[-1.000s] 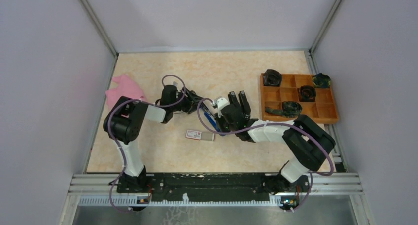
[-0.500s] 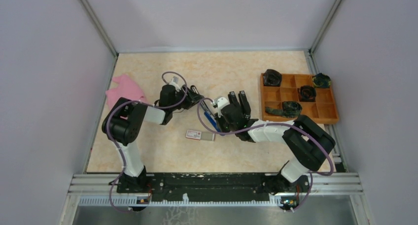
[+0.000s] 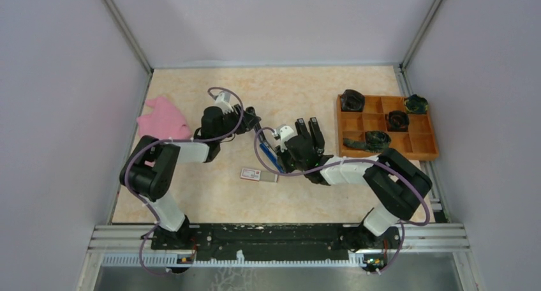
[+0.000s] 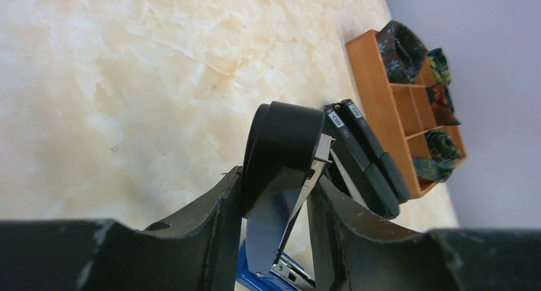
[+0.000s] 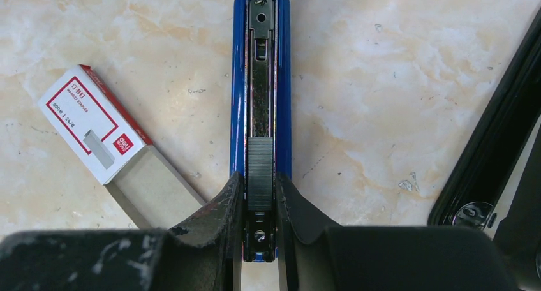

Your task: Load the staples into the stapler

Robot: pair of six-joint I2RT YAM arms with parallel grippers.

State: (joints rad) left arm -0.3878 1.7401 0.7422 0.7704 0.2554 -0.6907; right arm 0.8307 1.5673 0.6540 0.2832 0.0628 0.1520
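We see the staples (image 5: 96, 128), a white red-printed box with grey strip, just left of the right gripper (image 5: 259, 182) clamped on the stapler (image 5: 260, 80); the left gripper (image 4: 274, 182) grips it too

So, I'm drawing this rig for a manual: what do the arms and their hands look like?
Both the left arm and right arm alternate white links with bulky black joints, each trailed by a looping purple cable. The left hand and right hand have black, scuffed wedge-shaped fingers.
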